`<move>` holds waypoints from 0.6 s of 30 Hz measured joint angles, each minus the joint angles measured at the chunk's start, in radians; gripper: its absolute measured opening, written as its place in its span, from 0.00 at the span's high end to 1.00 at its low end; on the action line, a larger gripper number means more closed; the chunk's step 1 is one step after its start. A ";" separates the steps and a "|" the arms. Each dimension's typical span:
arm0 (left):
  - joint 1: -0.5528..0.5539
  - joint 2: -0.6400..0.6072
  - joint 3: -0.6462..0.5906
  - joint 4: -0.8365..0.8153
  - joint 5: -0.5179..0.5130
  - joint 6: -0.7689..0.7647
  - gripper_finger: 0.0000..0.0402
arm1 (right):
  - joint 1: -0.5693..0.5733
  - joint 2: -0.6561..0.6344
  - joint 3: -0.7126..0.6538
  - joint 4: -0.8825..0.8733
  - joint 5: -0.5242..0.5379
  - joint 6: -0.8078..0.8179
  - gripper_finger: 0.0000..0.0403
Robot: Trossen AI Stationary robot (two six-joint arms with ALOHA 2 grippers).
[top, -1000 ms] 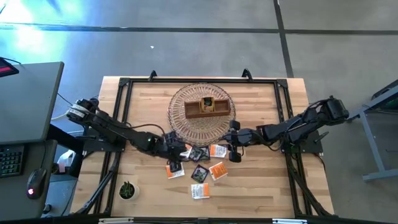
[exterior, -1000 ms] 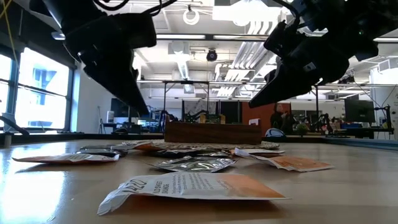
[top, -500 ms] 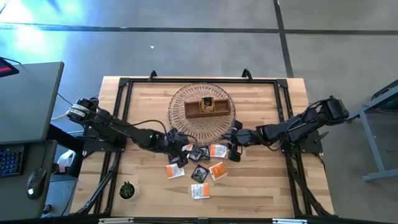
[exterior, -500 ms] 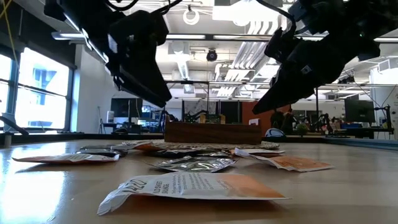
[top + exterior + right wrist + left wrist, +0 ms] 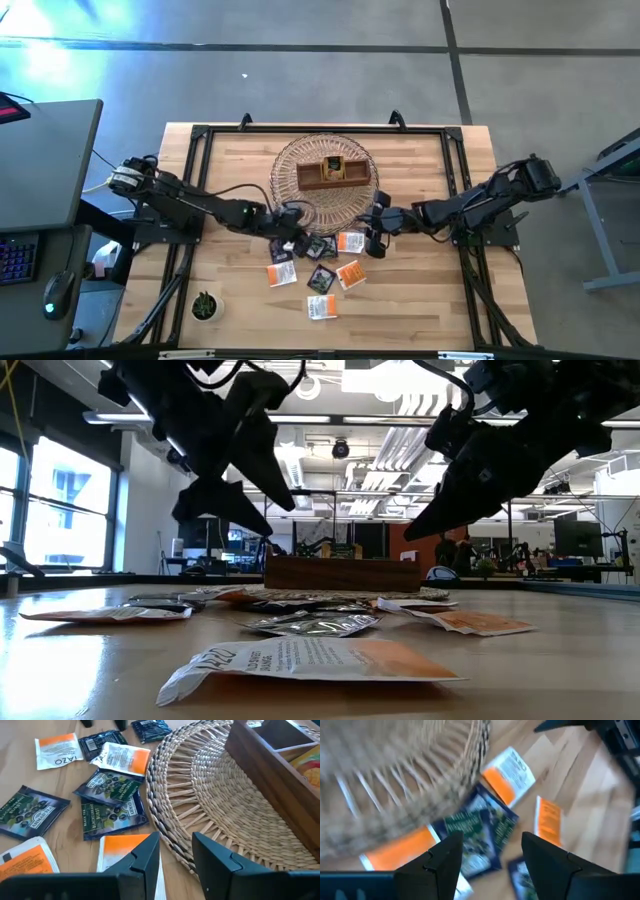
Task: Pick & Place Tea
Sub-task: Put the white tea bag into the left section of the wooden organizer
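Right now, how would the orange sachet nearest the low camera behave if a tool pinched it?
The orange sachet is thin paper with a curled-up corner, so probably light and floppy. Lying nearly flat on the table, it would likely slide rather than lift.

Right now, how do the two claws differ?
The left claw hangs over the wicker basket's near rim and the dark sachets, fingers half open. The right claw waits beside the basket's right edge, fingers closer together. Both are empty, above the table.
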 joint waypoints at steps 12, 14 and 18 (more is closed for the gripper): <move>-0.058 0.000 0.000 -0.019 0.085 -0.551 0.50 | -0.009 0.000 0.000 0.009 -0.002 -0.117 0.72; -0.068 0.000 0.000 -0.031 0.095 -0.625 0.50 | -0.022 0.000 0.000 0.045 0.000 -0.197 0.72; -0.100 0.000 0.000 -0.071 0.074 -0.747 0.50 | -0.060 0.000 0.000 0.177 -0.001 -0.306 0.72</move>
